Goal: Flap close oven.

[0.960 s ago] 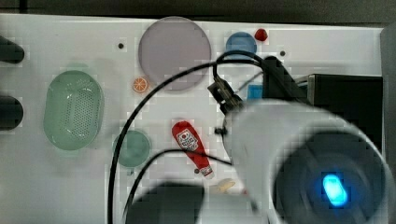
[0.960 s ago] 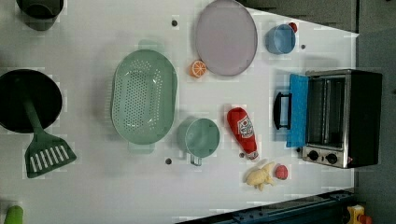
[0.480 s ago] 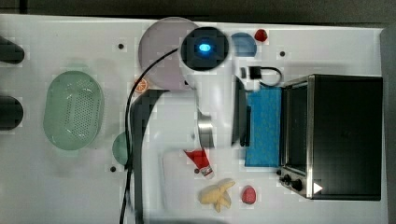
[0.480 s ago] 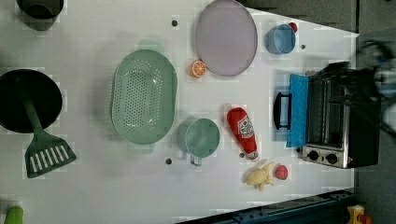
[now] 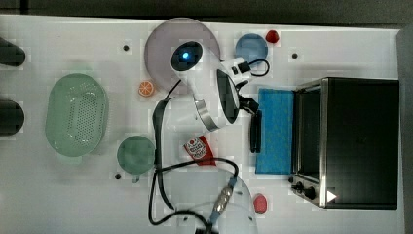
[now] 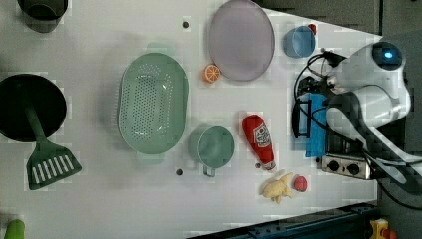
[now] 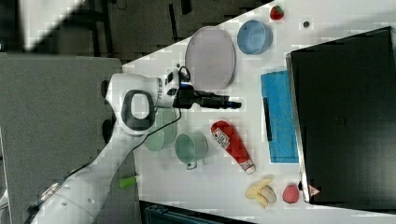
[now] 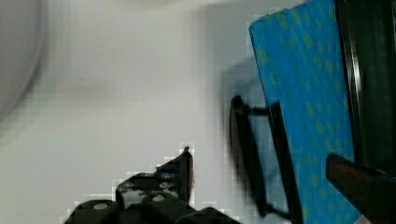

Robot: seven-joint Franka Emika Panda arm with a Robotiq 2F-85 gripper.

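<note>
The gripper [image 8: 261, 179] comes first in the wrist view, and its jaws are spread wide with nothing between them — one dark finger [image 8: 180, 170] on the bare-table side, the other [image 8: 359, 179] over the blue glass. The black bar handle [image 8: 247, 158] runs through the gap between them, so the fingers appear to straddle it without gripping it.

In the right view the gripper [image 7: 231, 103] reaches toward the right view's right, its tip near the upper end of the handle [image 7: 266, 119] and seemingly raised above the table. The oven [image 7: 345, 116] lies beyond it in the same direction.

In the top view the door [image 5: 275, 130] lies flapped down flat on the white table [image 5: 341, 53], a blue panel stretching from the oven's silver front frame toward the top view's left. The handle [image 5: 254, 131] sits along the door's free edge, on the side nearest the arm's wrist [image 5: 214, 92]. Its long axis runs up and down the top view, parallel to the oven front, and the hinge line is at the far edge, against the oven [image 5: 360, 141].

So the coming move turns on this — the free edge is the near one, the hinge the far one. As I judge it, the door must be lifted at the handle and swung up and over toward the top view's right, until it meets the frame. A ketchup bottle [image 5: 198, 148] lies close by the arm, on the side away from the door.
</note>
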